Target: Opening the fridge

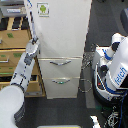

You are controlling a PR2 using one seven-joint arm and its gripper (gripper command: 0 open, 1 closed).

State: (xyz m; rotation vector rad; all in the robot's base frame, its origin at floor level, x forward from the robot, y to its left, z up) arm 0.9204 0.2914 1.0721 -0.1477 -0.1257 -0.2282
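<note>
At the upper door's edge on the exterior view's left, the gripper [35, 41] sat against the side of the fridge [62, 30], at the end of a long white arm [22, 65] that rose from the bottom corner of the frame. Fingertips were too blurred and small to read, so I cannot tell whether the claw was wide, narrow, or closed on anything. Judgement: it was placed at that edge because the big door has its handle there, and the free edge is the likely place to hook or pull.

The fridge stood upright just beside the claw, filling the middle of the frame toward the view's right of it. The green sticker [43, 8] sat above the claw, near the top of the door. Below and to the right of the claw were two drawers, the upper drawer handle [60, 63] and the lower drawer handle [61, 80] both curved and silver. Door and both drawers looked shut; contents not visible.

On the other side of the claw, toward the view's left, stood the wooden cabinet [12, 47], partly hidden behind the arm. Its drawers were pulled out, but what they held was too blurred to name. Well apart, beyond the fridge, was a white-and-blue robot body [114, 67] with cables near its base.

Judgement: opening not yet begun.
</note>
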